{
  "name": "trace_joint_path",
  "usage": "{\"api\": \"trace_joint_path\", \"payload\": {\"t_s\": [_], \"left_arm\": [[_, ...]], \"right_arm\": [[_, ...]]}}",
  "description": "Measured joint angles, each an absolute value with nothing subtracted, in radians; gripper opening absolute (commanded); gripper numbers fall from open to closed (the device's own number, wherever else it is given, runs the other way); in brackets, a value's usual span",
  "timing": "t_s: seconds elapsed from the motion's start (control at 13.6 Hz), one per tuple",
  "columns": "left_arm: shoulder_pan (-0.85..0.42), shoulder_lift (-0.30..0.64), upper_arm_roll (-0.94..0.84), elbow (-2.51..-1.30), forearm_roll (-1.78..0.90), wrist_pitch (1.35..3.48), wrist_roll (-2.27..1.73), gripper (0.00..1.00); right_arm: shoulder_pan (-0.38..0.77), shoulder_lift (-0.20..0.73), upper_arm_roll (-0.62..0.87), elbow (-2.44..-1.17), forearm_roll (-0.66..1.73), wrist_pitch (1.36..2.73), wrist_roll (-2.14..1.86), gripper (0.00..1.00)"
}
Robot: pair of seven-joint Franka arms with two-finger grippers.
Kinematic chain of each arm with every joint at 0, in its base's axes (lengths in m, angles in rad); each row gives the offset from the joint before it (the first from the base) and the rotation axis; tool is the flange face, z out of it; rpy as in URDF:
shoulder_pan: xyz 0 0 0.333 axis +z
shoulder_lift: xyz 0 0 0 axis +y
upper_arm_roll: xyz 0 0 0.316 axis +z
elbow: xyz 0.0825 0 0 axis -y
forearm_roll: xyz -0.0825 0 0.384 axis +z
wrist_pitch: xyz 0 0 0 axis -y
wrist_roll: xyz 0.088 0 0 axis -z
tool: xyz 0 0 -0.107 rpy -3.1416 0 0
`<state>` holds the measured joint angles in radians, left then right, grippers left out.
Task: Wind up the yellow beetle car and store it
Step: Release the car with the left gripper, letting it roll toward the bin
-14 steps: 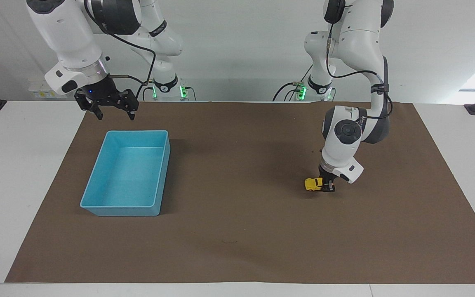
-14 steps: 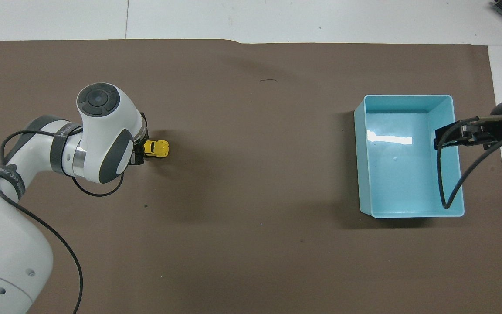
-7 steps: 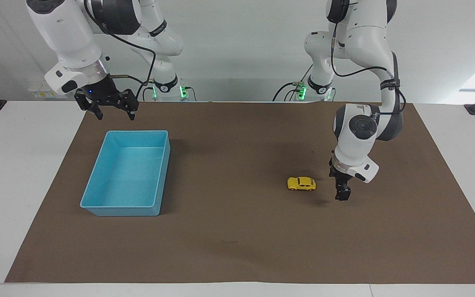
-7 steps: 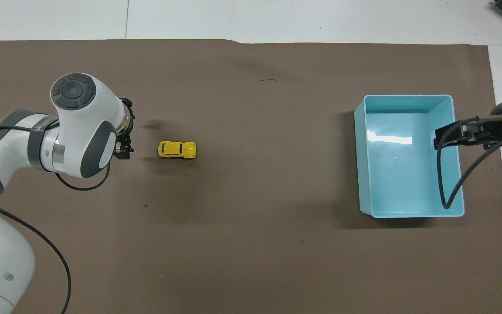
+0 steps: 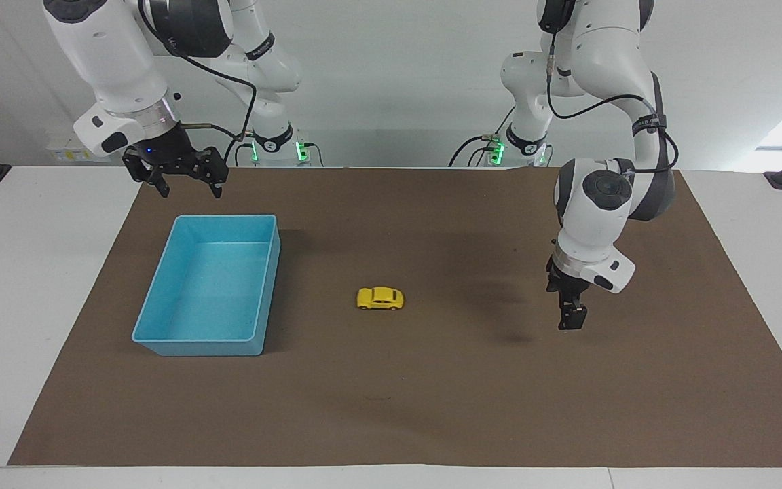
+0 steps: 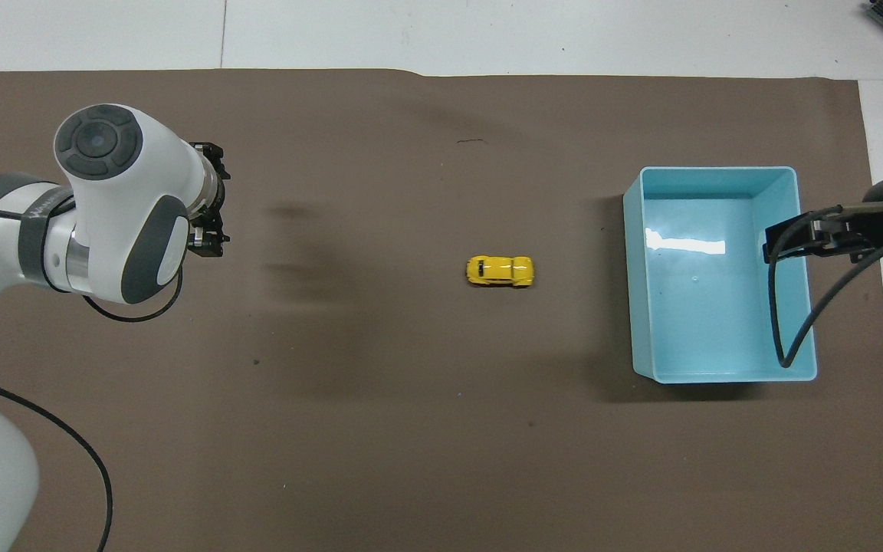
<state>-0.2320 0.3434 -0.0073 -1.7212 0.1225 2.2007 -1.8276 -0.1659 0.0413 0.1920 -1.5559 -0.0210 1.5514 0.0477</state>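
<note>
Sitting free on the mat, yellow beetle car (image 5: pixel 380 299); both pincers gape wide, empty

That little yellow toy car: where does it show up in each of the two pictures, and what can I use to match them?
Facing view: the yellow beetle car sits on the brown mat near the picture's middle, just right of the blue tray.
Overhead view: the car lies near the middle, left of the tray.
Shared landmark: the blue tray, beside the car toward the right arm's end of the table.
</note>
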Motion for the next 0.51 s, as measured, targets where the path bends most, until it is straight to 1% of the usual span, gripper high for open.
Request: {"api": "trace_joint_path", "payload": {"t_s": [0.29, 0.51], "left_arm": [[-0.223, 0.341, -0.002, -1.644, 0.163, 2.201, -1.828, 1.0], [-0.196, 0.334, 0.0, -1.615, 0.171, 2.2, -1.775, 1.0]], "right_arm": [[-0.166, 0.041, 0.192, -1.556, -0.021, 1.551, 0.048, 1.0], [-0.166, 0.041, 0.192, -1.556, -0.021, 1.551, 0.048, 1.0]]}}
